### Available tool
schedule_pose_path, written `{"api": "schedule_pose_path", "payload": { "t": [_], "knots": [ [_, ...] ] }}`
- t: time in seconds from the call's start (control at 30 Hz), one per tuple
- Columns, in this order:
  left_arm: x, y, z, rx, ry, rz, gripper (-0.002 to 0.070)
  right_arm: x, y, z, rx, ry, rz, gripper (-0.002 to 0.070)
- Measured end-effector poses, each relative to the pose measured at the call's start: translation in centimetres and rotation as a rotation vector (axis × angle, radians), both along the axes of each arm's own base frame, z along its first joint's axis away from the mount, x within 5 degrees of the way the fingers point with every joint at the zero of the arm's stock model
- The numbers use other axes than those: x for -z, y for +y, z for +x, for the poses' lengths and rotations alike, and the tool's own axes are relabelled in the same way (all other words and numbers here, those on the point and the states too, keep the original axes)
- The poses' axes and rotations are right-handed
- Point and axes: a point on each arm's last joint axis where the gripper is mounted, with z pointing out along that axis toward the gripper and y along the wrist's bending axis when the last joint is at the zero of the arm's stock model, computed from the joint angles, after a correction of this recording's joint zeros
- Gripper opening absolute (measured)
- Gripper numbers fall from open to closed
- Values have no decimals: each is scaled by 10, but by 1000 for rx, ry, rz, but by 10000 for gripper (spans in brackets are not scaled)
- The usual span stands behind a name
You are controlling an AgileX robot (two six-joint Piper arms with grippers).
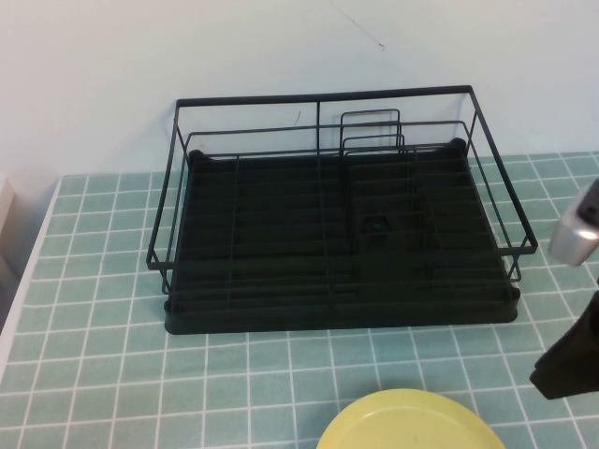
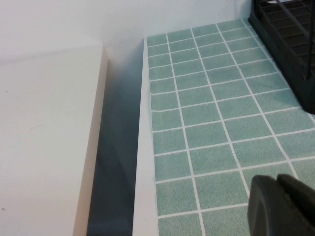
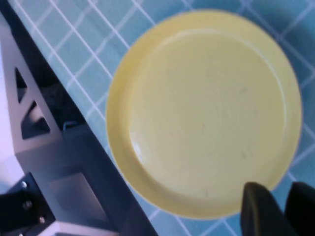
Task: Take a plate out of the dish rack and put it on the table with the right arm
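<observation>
Plate point(image 1: 407, 423), round, flat, pale-yellow plastic, low raised rim: in the high view lies flat on the counter point(image 1: 103, 309) of pale-green square tiles, at the near edge of view, in front of the large black wire dish rack point(image 1: 337, 234), apart from it. Rack holds no plate.

Right claw point(image 1: 566, 360): high view shows only a dark part at the right edge, near the plate.

Left wrist view: left claw point(image 2: 280, 206) raised well over bare tiles beside the counter's white edge, well apart from the plate; fingers close together, nothing held.

Right wrist view: right claw point(image 3: 273, 204) just above the plate's point(image 3: 206, 113) rim, fingers released, holding nothing.

Judgement: placement looks done; the step in hand is withdrawal. Lift straight up before moving off, so a finger does not drag the rim. Open room to the right; rack wires close behind.
</observation>
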Motion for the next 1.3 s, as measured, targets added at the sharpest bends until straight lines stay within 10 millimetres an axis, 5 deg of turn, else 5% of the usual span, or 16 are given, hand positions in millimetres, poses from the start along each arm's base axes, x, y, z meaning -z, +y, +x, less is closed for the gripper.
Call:
{"api": "schedule_pose_path", "payload": {
  "t": [0.17, 0.37, 0.53, 0.73, 0.97, 1.3],
  "knots": [
    [0, 0, 0, 0, 0, 0, -3, -37, 2, -28, -59, -160, 130, 22],
    [0, 0, 0, 0, 0, 0, -3, -91, -10, -88, -45, -511, 232, 0],
    [0, 0, 0, 0, 0, 0, -3, -117, -24, -139, 31, -761, 299, -1],
    [0, 0, 0, 0, 0, 0, -3, -88, -35, -171, 174, -833, 367, -1],
    [0, 0, 0, 0, 0, 0, -3, -35, -38, -166, 284, -751, 363, -1],
    [0, 0, 0, 0, 2, 0, -3, -17, -38, -162, 310, -708, 347, -1]
  ]
}}
